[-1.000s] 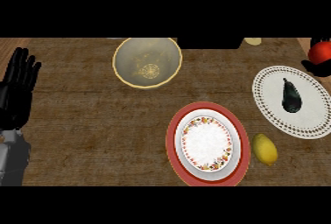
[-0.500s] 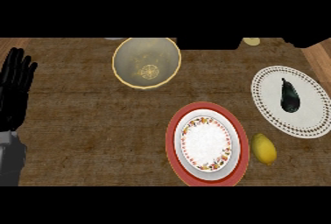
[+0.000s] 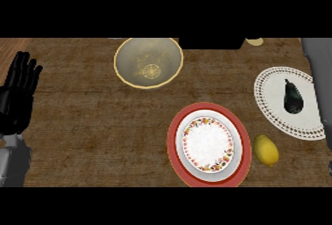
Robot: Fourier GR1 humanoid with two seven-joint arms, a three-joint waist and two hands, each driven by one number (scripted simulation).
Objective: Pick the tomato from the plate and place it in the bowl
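The left robot hand (image 3: 18, 99) is clipped by the view's left edge, and its grey forearm (image 3: 13, 162) runs out at the lower left corner. At the top edge, a black block (image 3: 211, 42) and a small pale thing (image 3: 255, 41) are cut off, with too little showing to name them. The bowl (image 3: 148, 61) meets that edge with its far rim. A grey shape (image 3: 318, 66) at the right edge overlaps the white lacy plate (image 3: 272, 101); it is the right robot arm. The dark item (image 3: 293, 97) on that plate is too murky to name.

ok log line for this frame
left hand: open, resting at left edge | right hand: not in view | tomato: not in view | bowl: no tomato inside | lemon: on counter beside red plate
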